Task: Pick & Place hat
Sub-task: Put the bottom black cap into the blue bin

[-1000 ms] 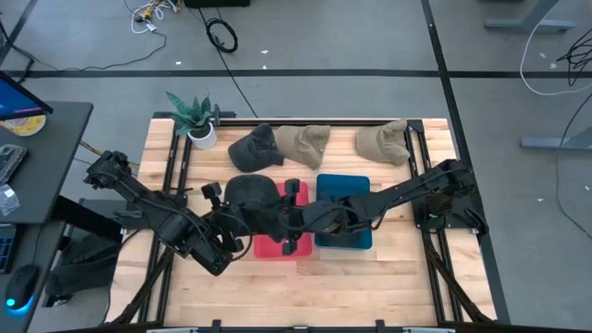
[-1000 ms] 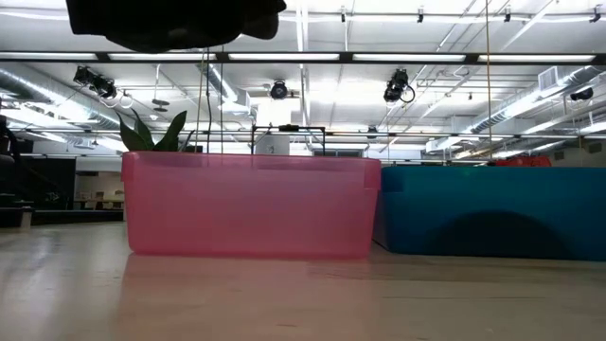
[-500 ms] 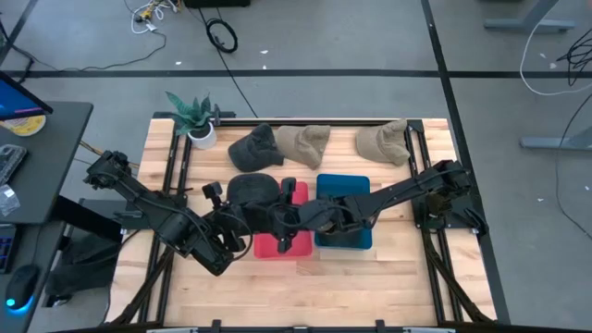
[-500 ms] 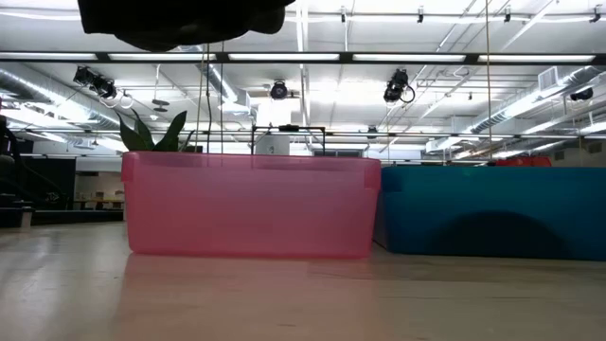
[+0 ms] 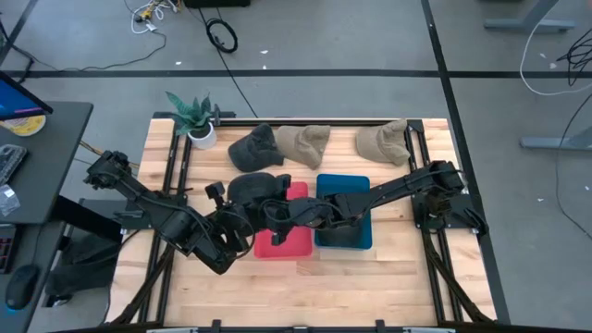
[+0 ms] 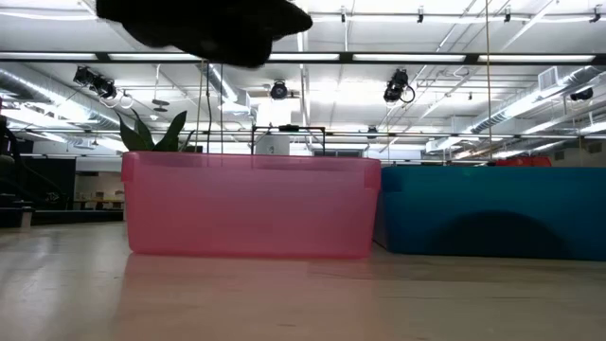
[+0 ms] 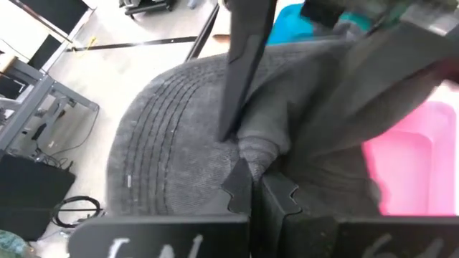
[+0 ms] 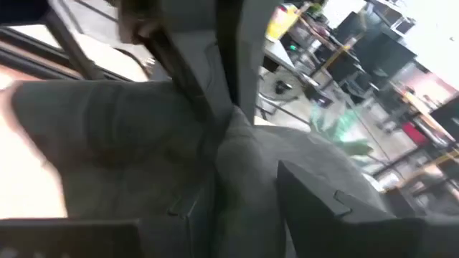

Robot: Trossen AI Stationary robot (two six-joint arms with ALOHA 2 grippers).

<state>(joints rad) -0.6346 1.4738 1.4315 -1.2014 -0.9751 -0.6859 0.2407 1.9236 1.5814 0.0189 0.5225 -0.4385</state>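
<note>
Your right gripper (image 5: 274, 209) has slid further over the pink bin (image 5: 298, 242) since half a second ago and now is part open around the dark hat (image 5: 252, 190) beside your left gripper (image 5: 242, 220), which is clamped on it. The hat hangs above the bin, probably mid-handover.

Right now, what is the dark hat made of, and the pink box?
The dark hat looks like soft woven cloth, matte: rows of stitching show on it, and it folds where the left gripper pinches it. The pink box looks like smooth plastic, slightly see-through, since light glows through its wall.
</note>
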